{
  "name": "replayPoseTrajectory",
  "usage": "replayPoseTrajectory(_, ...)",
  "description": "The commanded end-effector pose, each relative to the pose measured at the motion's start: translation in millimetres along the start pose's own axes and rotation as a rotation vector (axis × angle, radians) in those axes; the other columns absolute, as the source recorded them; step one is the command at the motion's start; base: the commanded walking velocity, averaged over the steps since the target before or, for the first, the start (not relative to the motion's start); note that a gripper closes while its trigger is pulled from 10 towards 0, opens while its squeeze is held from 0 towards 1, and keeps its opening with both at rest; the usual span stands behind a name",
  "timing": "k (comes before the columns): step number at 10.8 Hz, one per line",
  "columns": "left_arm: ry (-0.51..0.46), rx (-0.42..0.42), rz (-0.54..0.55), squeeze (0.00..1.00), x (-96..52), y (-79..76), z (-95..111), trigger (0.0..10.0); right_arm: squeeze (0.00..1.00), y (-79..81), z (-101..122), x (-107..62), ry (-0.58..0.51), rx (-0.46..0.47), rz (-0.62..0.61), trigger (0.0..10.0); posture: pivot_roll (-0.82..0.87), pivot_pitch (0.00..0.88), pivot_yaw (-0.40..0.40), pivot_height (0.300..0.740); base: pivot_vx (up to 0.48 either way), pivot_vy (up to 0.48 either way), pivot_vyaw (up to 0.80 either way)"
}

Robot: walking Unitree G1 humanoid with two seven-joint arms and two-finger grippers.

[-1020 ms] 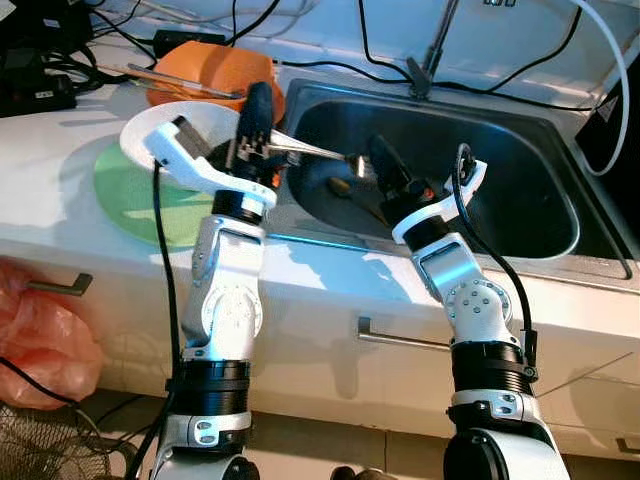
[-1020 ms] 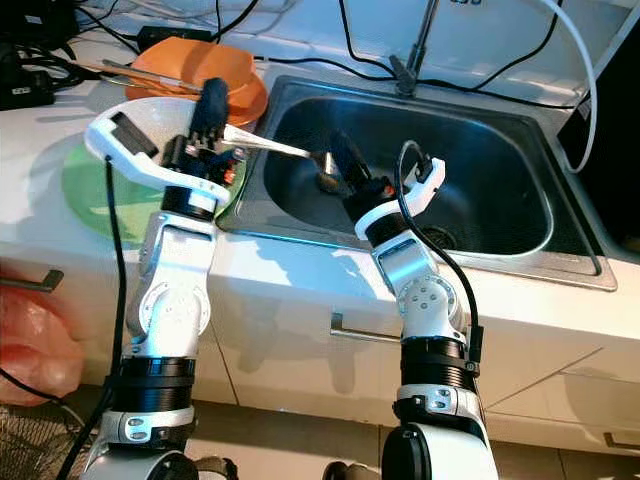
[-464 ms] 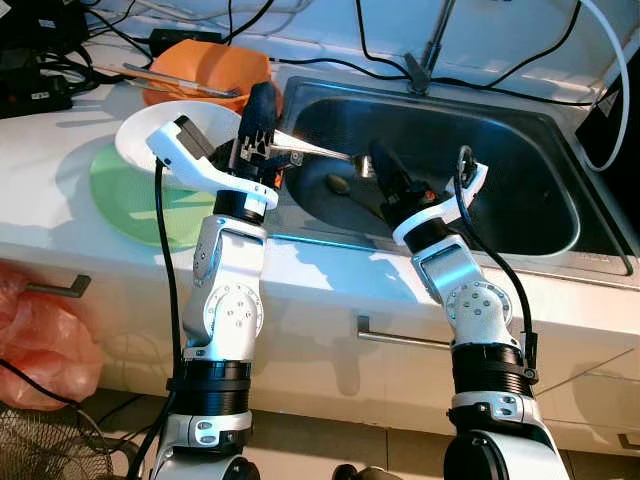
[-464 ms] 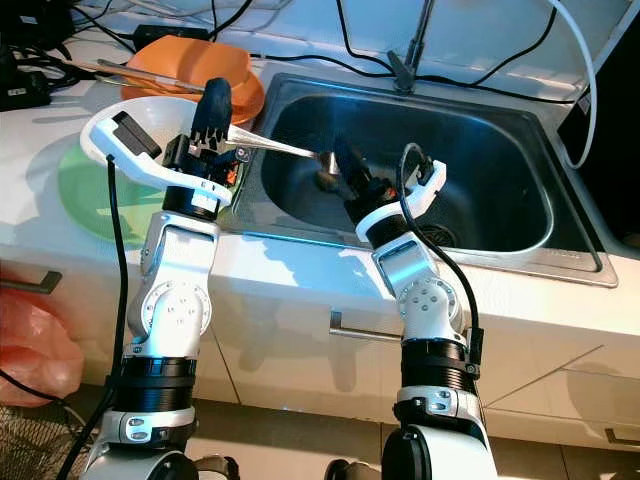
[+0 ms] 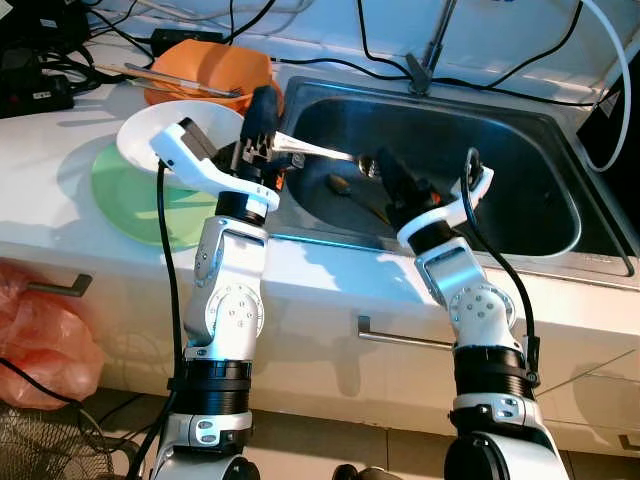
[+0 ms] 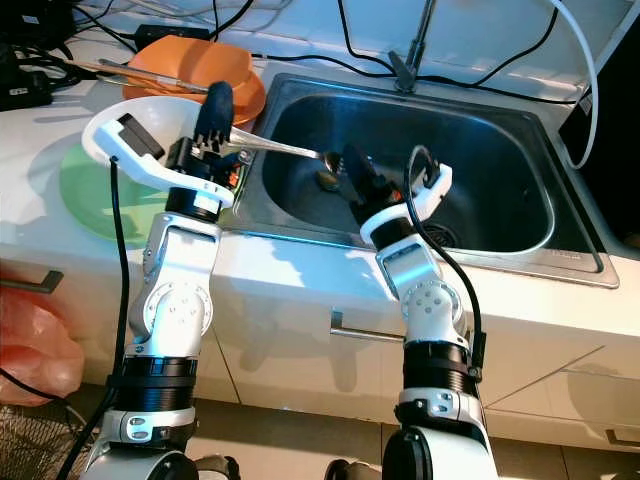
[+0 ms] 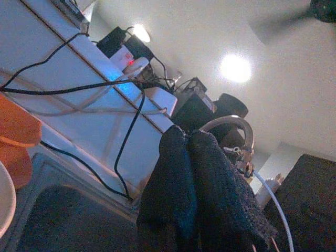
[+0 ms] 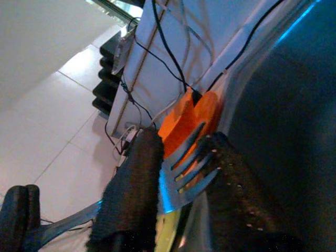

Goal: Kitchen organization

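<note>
A metal fork [image 5: 320,151] is held level over the left part of the sink [image 5: 520,160]. My left gripper [image 5: 263,108] is shut on its handle, beside a white bowl [image 5: 165,135]. The pressed-together left fingers [image 7: 191,178] point at the back wall. My right gripper [image 5: 385,172] reaches up from the sink side to the fork's head. In the right wrist view the tines [image 8: 191,168] lie in the gap between its two spread fingers [image 8: 131,189]. A second utensil [image 5: 345,187] lies on the sink floor.
The white bowl rests on a green plate [image 5: 140,195] on the counter. An orange bowl [image 5: 215,68] with chopsticks across it stands behind. A faucet [image 5: 435,45] and several cables run along the back. A pink bag [image 5: 40,345] hangs low on the left.
My right gripper has barely moved, staying near the fork's head. The left gripper keeps hold of the handle with the fork at about the same height.
</note>
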State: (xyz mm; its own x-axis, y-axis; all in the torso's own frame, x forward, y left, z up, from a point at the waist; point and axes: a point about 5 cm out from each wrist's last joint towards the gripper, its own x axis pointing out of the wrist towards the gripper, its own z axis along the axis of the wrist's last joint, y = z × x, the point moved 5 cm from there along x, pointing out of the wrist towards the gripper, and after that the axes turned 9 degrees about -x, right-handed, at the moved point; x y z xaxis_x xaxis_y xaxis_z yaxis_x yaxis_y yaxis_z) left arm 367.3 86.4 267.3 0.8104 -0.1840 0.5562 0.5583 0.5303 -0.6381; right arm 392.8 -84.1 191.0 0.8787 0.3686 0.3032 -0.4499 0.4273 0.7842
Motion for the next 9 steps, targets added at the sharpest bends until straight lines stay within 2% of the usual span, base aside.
replayPoseTrajectory(1, 0.106, -0.024, -0.016, 0.00, 1.0, -10.4, -30.4, 10.0, 0.00, 16.8, -7.0, 4.3, -0.001, 0.034, 0.060, 0.0, 0.12, 0.086, -0.082, 0.740, 0.000, 0.000, 0.00)
replayPoseTrajectory(4, 0.150, 0.064, 0.004, 0.00, -1.1, -4.2, -37.8, 10.0, 0.00, 15.5, -6.4, 3.7, -0.005, 0.037, 0.054, 0.0, 0.13, 0.084, -0.083, 0.740, 0.000, 0.000, 0.00)
replayPoseTrajectory(5, 0.154, 0.079, 0.003, 1.00, -1.5, -4.3, -39.2, 10.0, 0.00, 15.4, -6.2, 4.0, -0.006, 0.038, 0.053, 0.0, 0.13, 0.087, -0.083, 0.740, 0.000, 0.000, 0.00)
replayPoseTrajectory(9, 0.183, 0.084, 0.003, 1.00, -3.5, -3.4, -45.0, 10.0, 0.00, 11.2, -1.3, 4.3, -0.031, 0.065, 0.030, 0.0, 0.12, 0.091, -0.084, 0.740, 0.000, 0.000, 0.00)
